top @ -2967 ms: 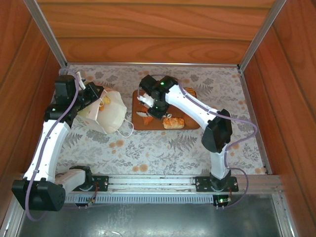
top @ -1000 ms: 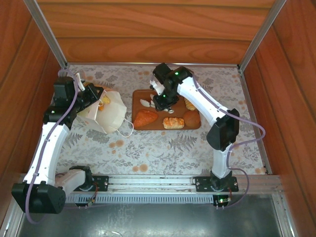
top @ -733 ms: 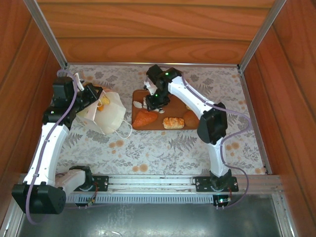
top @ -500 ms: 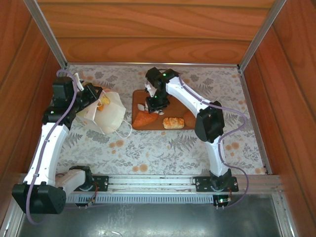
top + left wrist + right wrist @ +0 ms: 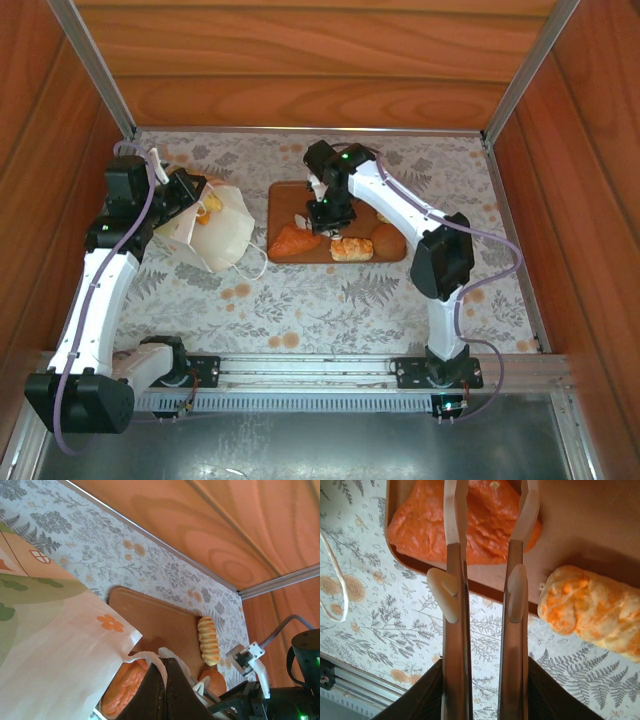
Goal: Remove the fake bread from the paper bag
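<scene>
The white paper bag lies on its side at the left, and a yellow piece of fake bread shows in its mouth. My left gripper is shut on the bag's white cord handle at the fingertips. On the brown board lie an orange croissant, a ridged loaf and a round bun. My right gripper hovers open over the croissant, with nothing between its fingers. The loaf lies to its right.
Wooden walls close in the floral-patterned table on three sides. The bag's loose second handle trails toward the board's front left corner. The bag's printed side takes up the lower left of the left wrist view.
Three seconds ago the right gripper was already hovering at the board's left over the croissant; the croissant still lies free there. The gripper has hovered above the board since. Left arm and bag are unchanged.
</scene>
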Available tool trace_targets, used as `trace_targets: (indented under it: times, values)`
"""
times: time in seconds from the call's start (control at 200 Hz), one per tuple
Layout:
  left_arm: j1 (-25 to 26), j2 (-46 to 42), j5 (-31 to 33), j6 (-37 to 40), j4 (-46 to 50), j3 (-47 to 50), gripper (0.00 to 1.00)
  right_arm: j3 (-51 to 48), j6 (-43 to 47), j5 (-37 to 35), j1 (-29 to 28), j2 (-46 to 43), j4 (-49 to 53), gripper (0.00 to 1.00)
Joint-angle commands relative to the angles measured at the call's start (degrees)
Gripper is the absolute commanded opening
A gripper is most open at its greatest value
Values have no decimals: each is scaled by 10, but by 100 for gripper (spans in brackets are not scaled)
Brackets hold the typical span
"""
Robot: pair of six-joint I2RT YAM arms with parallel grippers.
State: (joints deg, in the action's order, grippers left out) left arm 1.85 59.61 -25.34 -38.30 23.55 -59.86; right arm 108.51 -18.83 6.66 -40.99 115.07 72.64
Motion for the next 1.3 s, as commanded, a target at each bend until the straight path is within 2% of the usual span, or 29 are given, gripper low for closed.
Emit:
trace_targets:
  times: [0.0, 0.135, 0.29, 0.49, 0.71, 1.025, 1.294]
  values:
    - [-7, -6, -2, 11, -3, 10, 0, -22, -18, -9, -8, -25, 9, 39]
    - [-7, -4, -5, 11, -3, 9, 0, -8, -20, -25, -8, -38, -23, 40]
    - [-8, -5, -6, 11, -3, 8, 0, 60, -14, -26, -8, 1, -15, 40]
    - [-9, -8, -6, 10, -3, 11, 0, 91, 1, 51, -9, 56, -32, 41]
    - [-13, -12, -7, 11, -3, 12, 0, 61, 10, 68, -9, 63, -21, 41]
    - [-14, -10, -10, 9, -3, 12, 0, -24, -3, 41, -10, 2, -16, 40]
    - [-14, -7, -15, 8, -3, 7, 0, -45, -20, 50, -15, -16, -20, 40]
